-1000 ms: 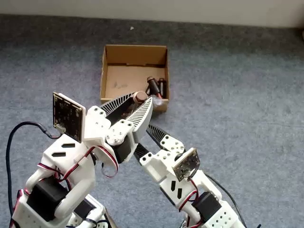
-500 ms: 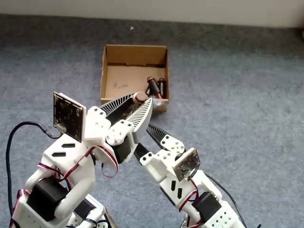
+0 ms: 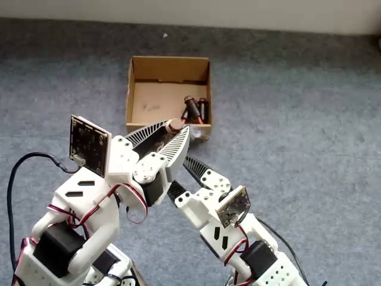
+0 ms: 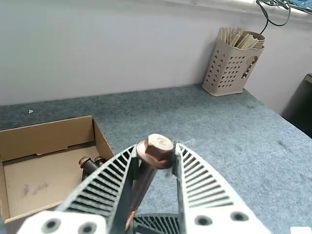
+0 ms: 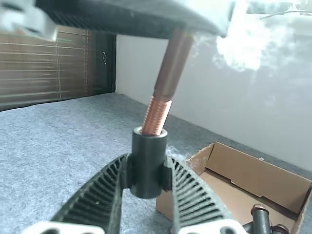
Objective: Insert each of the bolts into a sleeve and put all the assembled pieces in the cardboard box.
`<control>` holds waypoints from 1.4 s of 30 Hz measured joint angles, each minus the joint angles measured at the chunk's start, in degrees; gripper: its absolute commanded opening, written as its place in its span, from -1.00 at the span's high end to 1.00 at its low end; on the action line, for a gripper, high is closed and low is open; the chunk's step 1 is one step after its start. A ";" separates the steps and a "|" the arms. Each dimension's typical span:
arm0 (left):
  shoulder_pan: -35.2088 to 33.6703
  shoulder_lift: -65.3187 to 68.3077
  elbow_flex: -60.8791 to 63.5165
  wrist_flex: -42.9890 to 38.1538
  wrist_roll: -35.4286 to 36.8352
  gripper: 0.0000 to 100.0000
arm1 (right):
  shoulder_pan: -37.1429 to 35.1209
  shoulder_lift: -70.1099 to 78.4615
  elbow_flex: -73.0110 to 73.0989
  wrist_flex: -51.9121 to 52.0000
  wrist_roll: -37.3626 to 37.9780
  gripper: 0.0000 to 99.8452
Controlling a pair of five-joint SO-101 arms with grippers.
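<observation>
My left gripper is shut on a copper bolt, its hex head up, near the front edge of the cardboard box. Beneath it, my right gripper is shut on a short black sleeve. The bolt's threaded tip sits in the sleeve's mouth. Three assembled pieces lie in the box's near right corner and show too in the left wrist view and the right wrist view.
Grey carpet covers the table around the box. A beige holder with wooden sticks stands by the far wall. A black cable loops at the left arm's base.
The left arm has shifted slightly, bringing the bolt down a little toward the sleeve. The right arm holds still.
</observation>
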 measured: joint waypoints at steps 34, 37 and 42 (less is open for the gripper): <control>-12.66 0.00 1.58 8.97 -5.36 0.66 | 5.89 -0.26 0.00 -0.53 0.09 0.99; -12.57 0.00 1.41 7.65 -5.36 0.75 | 5.89 -0.26 0.00 -0.53 0.09 0.99; -12.31 -0.44 -0.53 4.75 -5.36 0.79 | 5.89 -0.26 0.00 -0.53 0.09 0.99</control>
